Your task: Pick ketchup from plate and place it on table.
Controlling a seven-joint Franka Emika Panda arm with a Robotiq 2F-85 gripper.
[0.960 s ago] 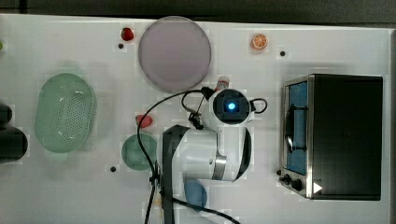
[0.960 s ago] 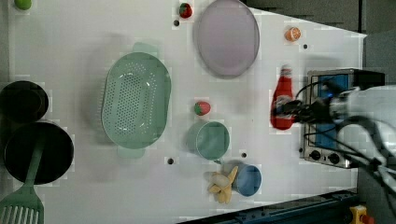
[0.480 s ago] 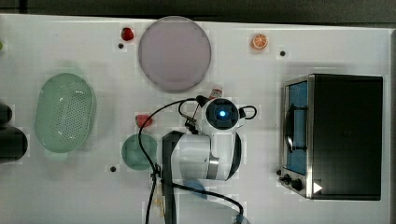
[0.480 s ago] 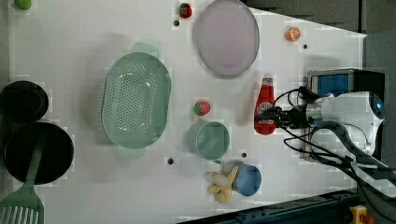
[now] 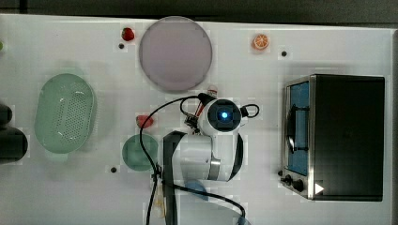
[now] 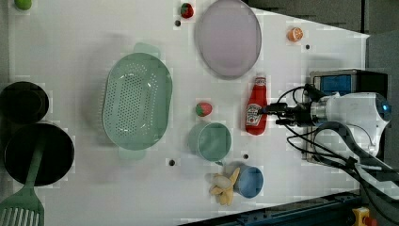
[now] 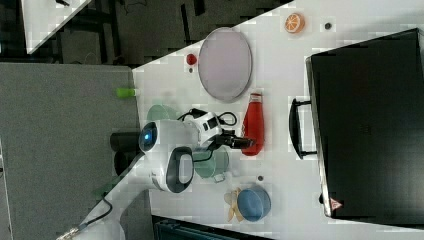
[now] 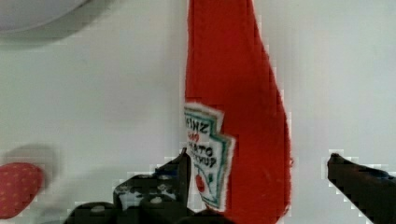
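Observation:
The ketchup [image 6: 256, 106] is a narrow red bottle with a whitish label. It lies on the white table [image 6: 94, 28] just off the rim of the pale lilac plate [image 6: 228, 37], its cap toward the plate. My gripper [image 6: 270, 110] is at the bottle's lower body and open. In the wrist view the ketchup [image 8: 238, 93] lies between the two dark fingers of my gripper [image 8: 259, 161]. One finger is close to the label, and the other stands apart with white table showing between. In the top view my arm [image 5: 224, 115] covers most of the bottle.
A black oven [image 5: 338, 136] stands at the top view's right. A green bowl [image 6: 210, 141], a strawberry [image 6: 203, 109], a blue bowl [image 6: 249, 181] and a banana [image 6: 225, 186] lie near the bottle. A green colander [image 6: 136, 101] sits further off, with an orange slice [image 5: 260, 41] near the far edge.
My arm has carried the ketchup toward the left view's left, away from the oven, and brought it down onto the table. The fingers have spread apart off the bottle.

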